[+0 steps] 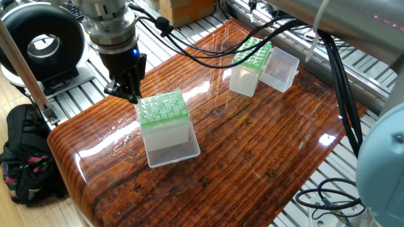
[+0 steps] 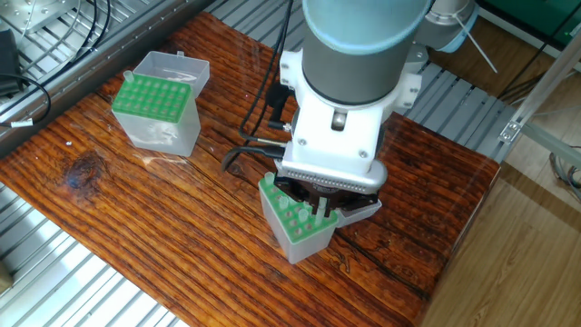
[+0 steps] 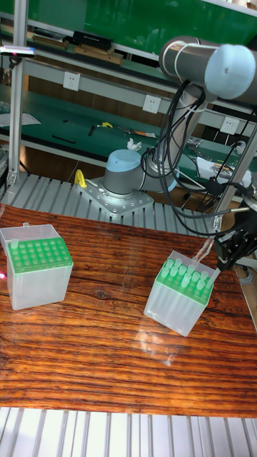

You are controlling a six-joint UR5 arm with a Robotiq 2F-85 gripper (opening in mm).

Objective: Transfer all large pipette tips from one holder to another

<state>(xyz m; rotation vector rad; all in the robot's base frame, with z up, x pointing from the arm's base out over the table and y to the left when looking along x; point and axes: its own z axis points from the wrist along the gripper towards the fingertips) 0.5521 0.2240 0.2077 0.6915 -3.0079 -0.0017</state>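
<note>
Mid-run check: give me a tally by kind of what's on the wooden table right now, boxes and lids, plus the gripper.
Green-topped tip boxes: 2, near box and far box
Clear hinged lids lying open: 2, near lid and far lid
Gripper: 1, at the near box's edge
Total: 5

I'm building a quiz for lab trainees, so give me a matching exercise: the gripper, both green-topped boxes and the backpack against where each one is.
1 gripper
2 open-lidded box
3 box of clear tips
4 backpack

A on the floor
B alone on the table
C on the table, next to the gripper
D above the table, at a box's corner

Pairs: 1-D, 2-B, 3-C, 4-A
</note>
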